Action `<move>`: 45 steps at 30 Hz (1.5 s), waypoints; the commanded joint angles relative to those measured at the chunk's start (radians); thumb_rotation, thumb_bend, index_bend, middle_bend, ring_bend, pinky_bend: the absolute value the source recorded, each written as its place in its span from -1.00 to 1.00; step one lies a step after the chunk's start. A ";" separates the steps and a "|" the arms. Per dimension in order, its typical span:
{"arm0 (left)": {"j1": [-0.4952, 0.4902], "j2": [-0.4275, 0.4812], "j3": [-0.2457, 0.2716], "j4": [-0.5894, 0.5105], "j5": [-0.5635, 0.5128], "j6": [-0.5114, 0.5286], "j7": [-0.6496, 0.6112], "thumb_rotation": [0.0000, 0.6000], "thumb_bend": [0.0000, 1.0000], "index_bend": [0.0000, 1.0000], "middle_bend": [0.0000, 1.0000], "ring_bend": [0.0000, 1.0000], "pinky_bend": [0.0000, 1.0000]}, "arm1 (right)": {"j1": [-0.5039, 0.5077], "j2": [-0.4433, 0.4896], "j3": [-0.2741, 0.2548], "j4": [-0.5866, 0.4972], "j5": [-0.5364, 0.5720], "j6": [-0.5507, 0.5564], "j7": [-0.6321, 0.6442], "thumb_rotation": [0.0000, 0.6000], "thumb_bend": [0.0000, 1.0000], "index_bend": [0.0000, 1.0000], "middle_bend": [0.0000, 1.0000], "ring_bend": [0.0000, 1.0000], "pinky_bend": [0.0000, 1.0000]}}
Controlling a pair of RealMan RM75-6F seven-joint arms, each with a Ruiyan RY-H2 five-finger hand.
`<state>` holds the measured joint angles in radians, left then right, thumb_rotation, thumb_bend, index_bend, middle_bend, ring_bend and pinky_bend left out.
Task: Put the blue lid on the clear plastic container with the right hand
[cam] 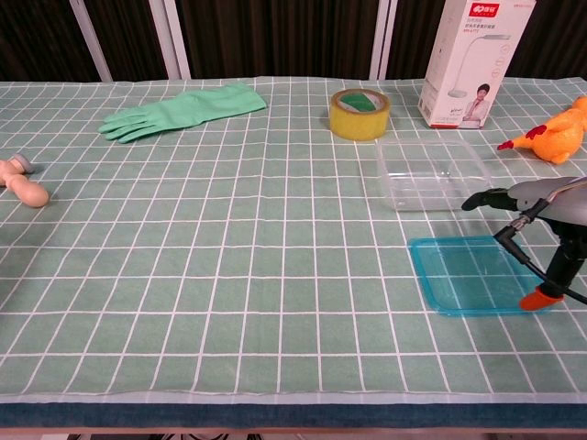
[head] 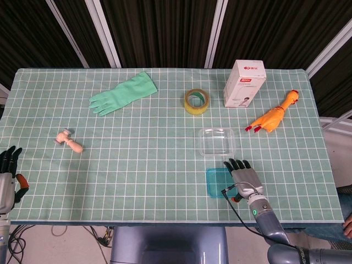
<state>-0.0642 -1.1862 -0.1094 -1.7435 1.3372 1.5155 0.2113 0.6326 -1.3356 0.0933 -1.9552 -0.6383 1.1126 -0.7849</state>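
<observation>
Dark vertical panels with pale strips back a bench (head: 137, 165) covered in a green cloth with a white grid. Near the front edge, right of centre, lies the flat blue translucent plastic lid (head: 216, 182), and the robot's right hand (head: 242, 177) hovers over its right half with the fingers (head: 235, 164) spread and extended toward the back, holding nothing; from the chest view the hand (cam: 541, 197) appears raised above the lid (cam: 463, 273), though whether any part touches it cannot be told. Just behind the lid, apart from it, sits the clear rectangular plastic container (head: 216, 141), open and upright. The left hand (head: 7, 176) hangs by the front-left corner, above the bench top, its dark fingers apart and empty.

Along the back edge stand a roll of yellowish packing tape (head: 196, 101) at centre and a white cardboard box with red lettering (head: 244, 83) to its right. An orange rubber chicken toy (head: 271, 119) lies toward the right edge, to the right of the box and the container. A mint-green rubber glove (head: 123, 93) rests flat toward the back-left, and a small pale wooden mallet-shaped toy (head: 69, 141) lies near the left edge.
</observation>
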 commanded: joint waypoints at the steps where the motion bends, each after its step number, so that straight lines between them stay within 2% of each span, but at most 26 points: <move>1: 0.000 0.000 0.000 0.000 -0.001 0.001 0.001 1.00 0.64 -0.90 -1.00 -1.00 -1.00 | 0.006 -0.014 -0.002 0.011 0.005 -0.001 0.020 1.00 -0.86 -0.77 -1.00 -1.00 -1.00; 8: 0.000 0.000 -0.001 -0.001 -0.007 0.000 0.003 1.00 0.64 -0.90 -1.00 -1.00 -1.00 | 0.015 -0.040 -0.017 0.038 0.001 -0.003 0.047 1.00 -0.86 -0.63 -1.00 -1.00 -1.00; 19: 0.000 -0.001 -0.003 -0.003 -0.014 0.001 0.006 1.00 0.64 -0.90 -1.00 -1.00 -1.00 | 0.028 -0.066 -0.016 0.061 -0.022 0.019 0.073 1.00 -0.86 -0.62 -1.00 -1.00 -1.00; 22: 0.000 -0.001 -0.003 -0.003 -0.016 0.001 0.007 1.00 0.64 -0.90 -1.00 -1.00 -1.00 | 0.033 -0.064 -0.017 0.056 -0.013 0.023 0.068 1.00 -0.86 -0.66 -1.00 -1.00 -1.00; 27: 0.000 -0.001 -0.003 -0.003 -0.016 0.002 0.010 1.00 0.64 -0.90 -1.00 -1.00 -1.00 | 0.054 -0.063 -0.018 0.053 0.037 0.014 0.048 1.00 -0.86 -0.89 -1.00 -1.00 -1.00; 30: 0.000 -0.003 -0.006 -0.004 -0.026 0.002 0.011 1.00 0.64 -0.90 -1.00 -1.00 -1.00 | 0.072 -0.057 -0.023 0.042 0.067 0.019 0.018 1.00 -0.86 -0.96 -1.00 -1.00 -1.00; 38: 0.001 -0.006 -0.010 -0.008 -0.036 0.006 0.020 1.00 0.64 -0.90 -1.00 -1.00 -1.00 | 0.083 -0.057 -0.034 0.028 0.070 0.035 0.011 1.00 -0.86 -0.98 -0.98 -1.00 -1.00; 45: 0.001 -0.007 -0.011 -0.010 -0.046 0.005 0.027 1.00 0.64 -0.90 -1.00 -1.00 -1.00 | 0.080 -0.083 -0.046 0.058 0.041 0.041 0.033 1.00 -0.86 -0.98 -0.82 -1.00 -1.00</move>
<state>-0.0631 -1.1929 -0.1202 -1.7536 1.2929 1.5205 0.2375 0.7147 -1.4124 0.0480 -1.9044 -0.5898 1.1507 -0.7588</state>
